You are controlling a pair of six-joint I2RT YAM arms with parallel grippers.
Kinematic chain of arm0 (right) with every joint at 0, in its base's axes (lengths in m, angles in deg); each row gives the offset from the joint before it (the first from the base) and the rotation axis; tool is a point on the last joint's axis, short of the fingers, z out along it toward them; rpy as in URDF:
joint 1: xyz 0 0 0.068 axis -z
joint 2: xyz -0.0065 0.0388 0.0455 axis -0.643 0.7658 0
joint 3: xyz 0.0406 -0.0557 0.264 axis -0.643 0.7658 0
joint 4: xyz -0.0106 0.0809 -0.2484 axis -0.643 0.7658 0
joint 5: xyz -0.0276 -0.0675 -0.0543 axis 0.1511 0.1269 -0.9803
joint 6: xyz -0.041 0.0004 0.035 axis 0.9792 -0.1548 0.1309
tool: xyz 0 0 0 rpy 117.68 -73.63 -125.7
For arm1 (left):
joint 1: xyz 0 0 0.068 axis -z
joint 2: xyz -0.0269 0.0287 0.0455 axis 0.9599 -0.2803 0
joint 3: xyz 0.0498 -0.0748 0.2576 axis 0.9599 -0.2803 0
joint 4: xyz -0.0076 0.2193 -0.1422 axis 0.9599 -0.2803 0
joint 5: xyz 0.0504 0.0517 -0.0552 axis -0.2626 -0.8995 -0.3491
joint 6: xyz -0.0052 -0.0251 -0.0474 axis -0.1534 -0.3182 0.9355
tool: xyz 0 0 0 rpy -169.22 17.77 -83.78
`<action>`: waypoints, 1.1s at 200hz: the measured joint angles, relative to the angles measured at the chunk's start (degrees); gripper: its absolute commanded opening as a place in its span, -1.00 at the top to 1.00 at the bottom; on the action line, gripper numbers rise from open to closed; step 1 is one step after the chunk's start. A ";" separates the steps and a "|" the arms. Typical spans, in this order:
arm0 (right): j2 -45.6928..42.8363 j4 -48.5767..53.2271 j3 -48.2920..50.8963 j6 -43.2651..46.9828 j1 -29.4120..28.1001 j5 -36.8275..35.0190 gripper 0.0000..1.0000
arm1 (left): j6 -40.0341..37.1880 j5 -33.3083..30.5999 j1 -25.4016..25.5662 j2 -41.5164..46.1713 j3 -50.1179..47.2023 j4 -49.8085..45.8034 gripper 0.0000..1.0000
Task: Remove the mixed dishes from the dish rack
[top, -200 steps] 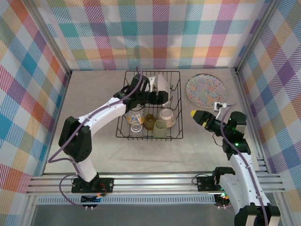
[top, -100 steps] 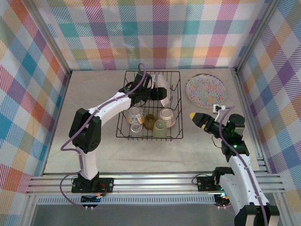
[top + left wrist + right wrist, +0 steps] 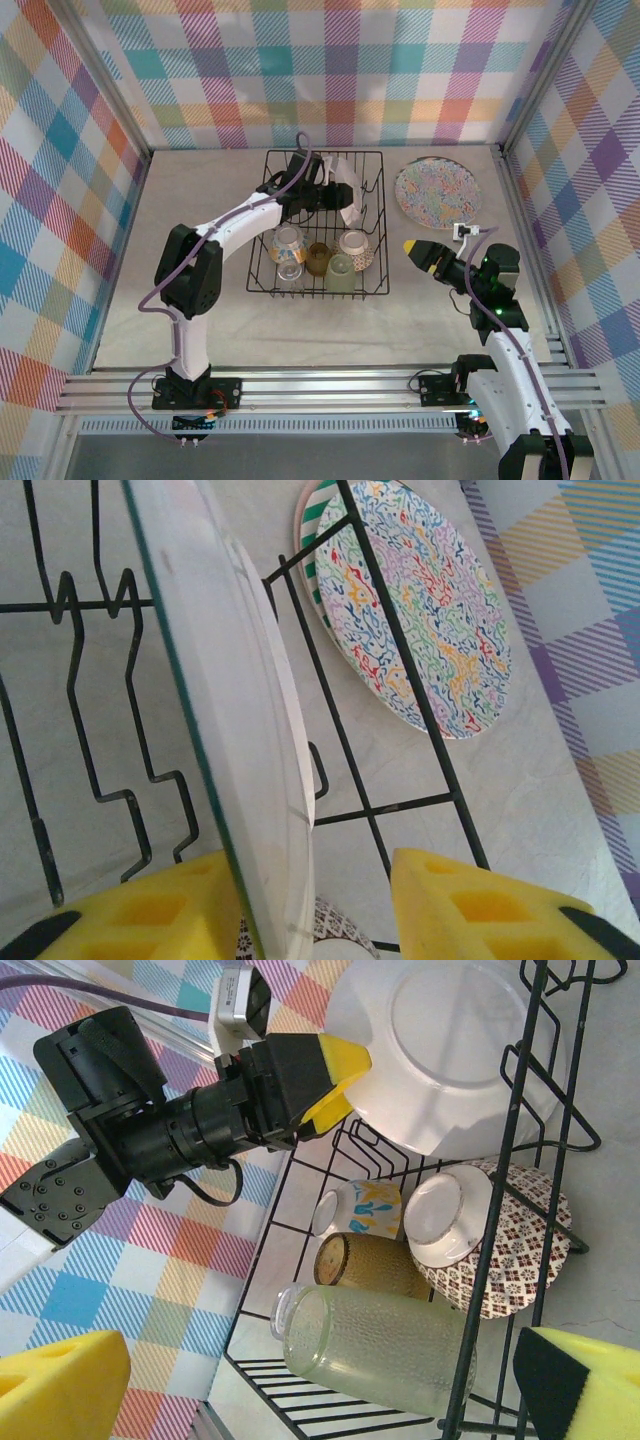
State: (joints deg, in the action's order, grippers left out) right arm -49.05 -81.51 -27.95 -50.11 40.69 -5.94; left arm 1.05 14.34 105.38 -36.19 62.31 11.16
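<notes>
The black wire dish rack (image 3: 262, 262) stands mid-table. A white plate with a green rim (image 3: 346, 184) stands upright in its dividers at the back. My left gripper (image 3: 336, 200) straddles this plate (image 3: 240, 730); the left finger (image 3: 150, 910) touches it, the right finger (image 3: 480, 910) stands apart. At the rack's front lie a patterned cup (image 3: 362, 1208), an amber cup (image 3: 385, 1265), a pale-green cup (image 3: 400, 1350) and a patterned bowl (image 3: 515, 1250). My right gripper (image 3: 420, 254) hovers open just right of the rack, holding nothing.
A colourful speckled plate (image 3: 436, 192) lies on the table right of the rack, stacked on a green-striped plate (image 3: 311, 525). Plaid walls close in the back and both sides. Bare tabletop (image 3: 190, 250) spreads left of the rack and in front of it.
My left gripper has pushed deeper toward the back of the rack and its jaws have narrowed around the upright plate. The right gripper has shifted only slightly.
</notes>
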 measured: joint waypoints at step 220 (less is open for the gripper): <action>-0.02 -0.24 0.07 0.02 -0.33 -1.09 -0.97 | 5.25 3.65 -0.07 -2.10 3.17 1.29 1.00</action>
State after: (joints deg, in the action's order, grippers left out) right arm -49.07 -81.75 -27.88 -50.09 40.36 -7.03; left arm 6.30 17.99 105.32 -38.29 65.48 12.44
